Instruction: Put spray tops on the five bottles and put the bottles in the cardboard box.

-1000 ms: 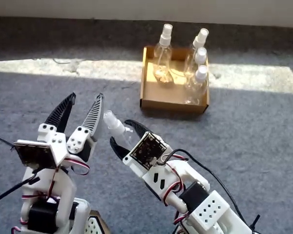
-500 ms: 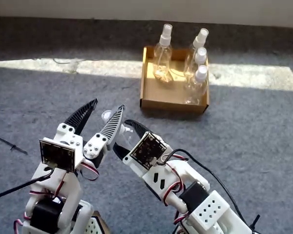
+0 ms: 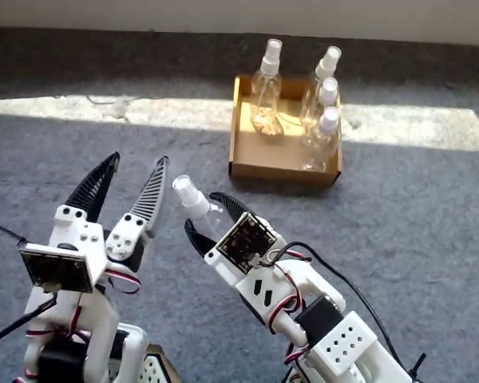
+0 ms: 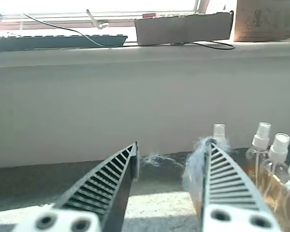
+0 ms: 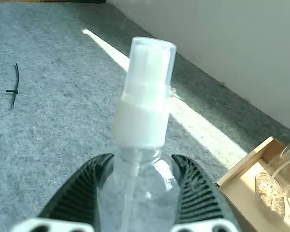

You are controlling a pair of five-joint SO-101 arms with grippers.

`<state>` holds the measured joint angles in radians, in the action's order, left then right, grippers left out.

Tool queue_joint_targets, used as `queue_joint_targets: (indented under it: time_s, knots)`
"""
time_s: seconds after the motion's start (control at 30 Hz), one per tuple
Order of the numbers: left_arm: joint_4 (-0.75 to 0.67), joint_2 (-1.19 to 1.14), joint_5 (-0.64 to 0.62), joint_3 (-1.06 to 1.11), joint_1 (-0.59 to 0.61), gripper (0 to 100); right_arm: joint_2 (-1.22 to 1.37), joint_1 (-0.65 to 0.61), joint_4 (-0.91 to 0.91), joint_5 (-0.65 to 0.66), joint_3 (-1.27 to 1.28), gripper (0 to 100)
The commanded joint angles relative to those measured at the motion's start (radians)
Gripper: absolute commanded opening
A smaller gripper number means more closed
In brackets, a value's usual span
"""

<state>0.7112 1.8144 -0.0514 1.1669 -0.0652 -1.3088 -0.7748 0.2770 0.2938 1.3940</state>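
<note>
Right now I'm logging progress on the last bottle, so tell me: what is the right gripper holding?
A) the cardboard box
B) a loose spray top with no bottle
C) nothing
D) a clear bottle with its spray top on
D: in the right wrist view the right gripper is shut on the clear bottle, with the white spray top seated on its neck.

Left pincer (image 4: 173, 143) spread wide, spray-topped bottles (image 4: 279, 147) beyond, white wall (image 4: 111, 92) behind
</note>
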Motion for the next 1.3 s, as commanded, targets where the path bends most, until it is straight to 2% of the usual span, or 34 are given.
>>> queue_joint_targets:
  time_s: [0.0,0.1,0.2,0.43,0.83,1.07,1.27]
  knots:
    - [-0.1,-0.002,0.018,0.062,0.022,21,-0.016,0.008,0.002,0.009,-0.016,0.4]
    - [-0.121,-0.002,0.054,0.096,0.016,21,-0.016,0.008,0.004,0.009,-0.016,0.4]
    - [-0.103,-0.002,0.057,0.105,-0.041,21,-0.016,0.008,0.004,0.009,-0.021,0.4]
    - [0.049,0.001,0.103,0.038,-0.154,21,-0.016,0.016,0.005,0.009,-0.024,0.4]
    - [0.109,-0.001,0.103,0.022,-0.168,21,-0.012,0.016,0.007,0.009,-0.061,0.4]
    - [0.193,0.001,0.104,-0.048,-0.271,21,-0.01,0.016,0.007,0.009,-0.062,0.4]
    - [0.21,0.008,0.103,-0.137,-0.266,21,-0.01,0.021,0.007,0.009,-0.062,0.4]
